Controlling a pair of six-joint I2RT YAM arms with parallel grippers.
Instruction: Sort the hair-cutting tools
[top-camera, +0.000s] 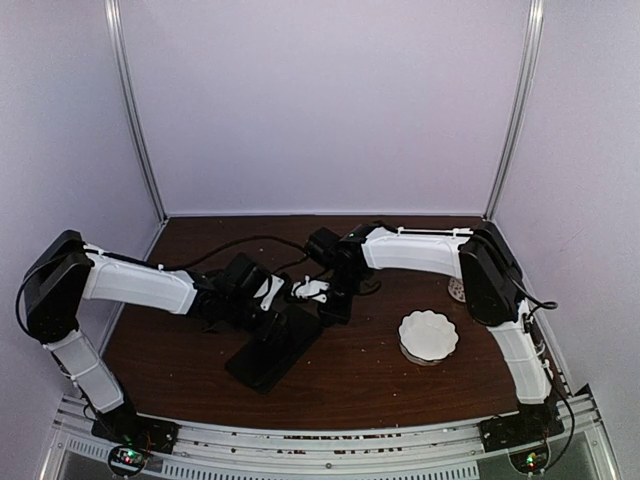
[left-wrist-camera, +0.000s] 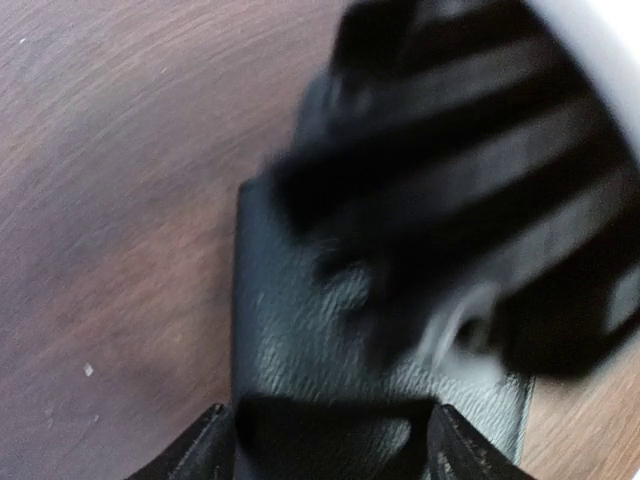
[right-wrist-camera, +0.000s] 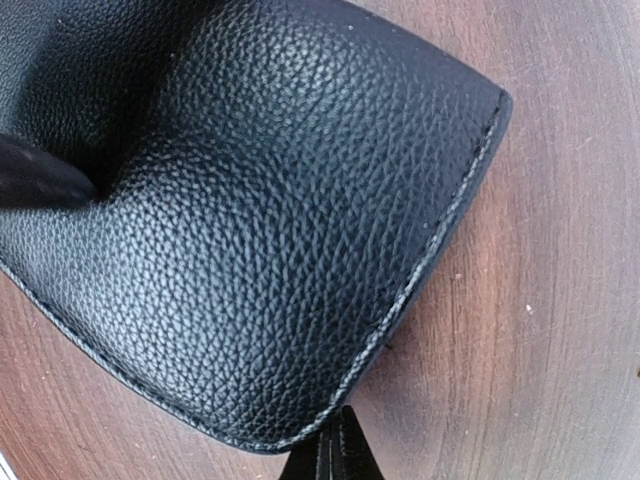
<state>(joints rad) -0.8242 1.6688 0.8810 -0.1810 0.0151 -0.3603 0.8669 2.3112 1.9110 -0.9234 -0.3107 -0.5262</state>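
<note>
Right fingers (right-wrist-camera: 312, 466), lower centre: pressed together beside black case (right-wrist-camera: 250, 230) on worktop (right-wrist-camera: 560, 300). Left fingers (left-wrist-camera: 200, 455): spread astride it. Hair-cutting tools: unseen, likely inside; stiff, light, slippery steel; grip mid-blade.

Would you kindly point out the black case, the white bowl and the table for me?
black case (right-wrist-camera: 280, 200), right wrist view, middle of its grained face
white bowl (top-camera: 428, 336), top external view, bare inside
table (top-camera: 370, 385), top external view, bare wood in front
</note>
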